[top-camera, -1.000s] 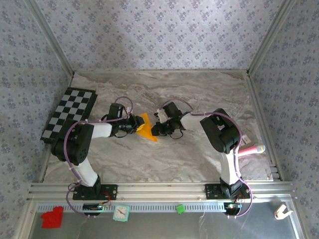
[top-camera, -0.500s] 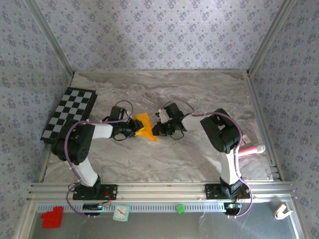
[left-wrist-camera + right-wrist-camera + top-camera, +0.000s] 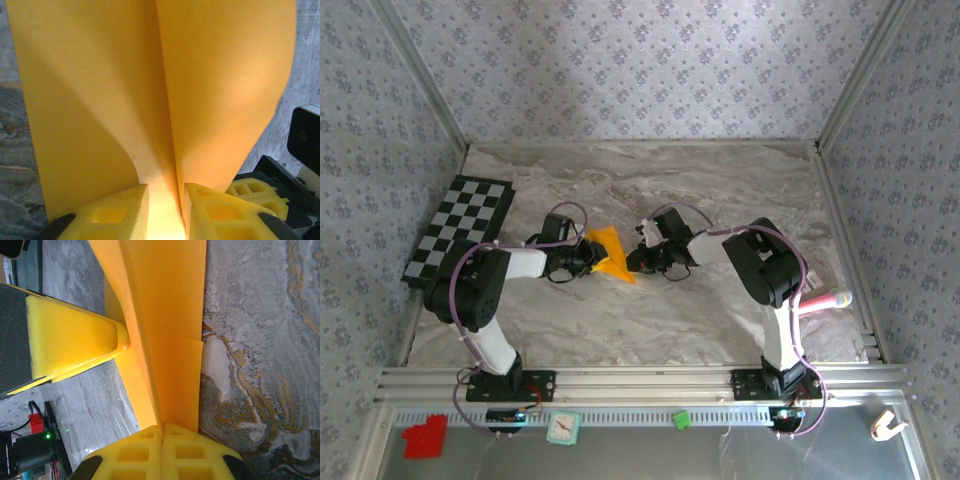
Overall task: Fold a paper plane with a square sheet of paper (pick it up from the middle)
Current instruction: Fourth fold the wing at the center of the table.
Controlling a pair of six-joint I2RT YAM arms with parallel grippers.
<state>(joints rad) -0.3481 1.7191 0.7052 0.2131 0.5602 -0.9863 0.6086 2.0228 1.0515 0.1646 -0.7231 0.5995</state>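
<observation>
Creased paper (image 3: 611,256) stands mid-table (image 3: 740,190) between the arms. Left jaws straddle its fold; right jaws are clamped tight on an edge. Pulling apart (even slightly) could tear it or skew the crease.

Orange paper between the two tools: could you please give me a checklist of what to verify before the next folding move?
1. The left tool has the crease of the orange paper between its fingers: ok.
2. The right tool is shut on the paper's edge: ok.
3. How firmly the left tool holds the paper: cannot tell.
4. The two tools are apart, with the paper between them: ok.
5. The paper shows no tear in its visible parts: ok.
6. The checkered mat lies well away from the paper: ok.
</observation>
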